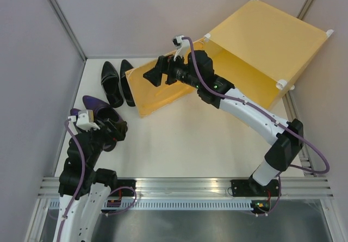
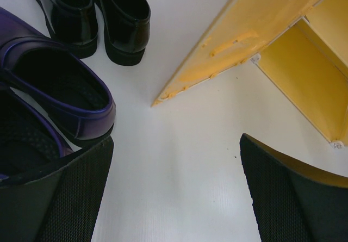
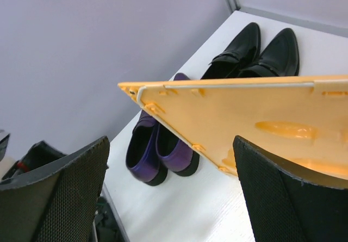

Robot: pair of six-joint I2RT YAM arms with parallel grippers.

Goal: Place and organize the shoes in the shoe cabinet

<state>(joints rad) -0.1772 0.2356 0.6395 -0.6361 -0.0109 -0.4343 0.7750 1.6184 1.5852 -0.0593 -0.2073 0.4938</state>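
Note:
The yellow shoe cabinet (image 1: 272, 41) stands at the back right with its door (image 1: 157, 98) swung open toward the left. The black pair (image 1: 111, 81) lies side by side left of the door. The purple pair (image 1: 95, 105) lies in front of them. My left gripper (image 1: 117, 130) is open and empty, just right of the purple shoes' heels (image 2: 60, 90). My right gripper (image 1: 152, 74) is open and empty, hovering over the door's far left corner (image 3: 244, 122). The purple pair (image 3: 144, 149) and the black pair (image 3: 236, 49) show beyond the door.
Grey walls (image 1: 32, 90) close in the left and back sides. An aluminium rail (image 1: 185, 185) runs along the near edge by the arm bases. The cabinet's yellow interior (image 2: 304, 73) shows past the door edge. Bare white table (image 1: 206, 144) lies in front of the door.

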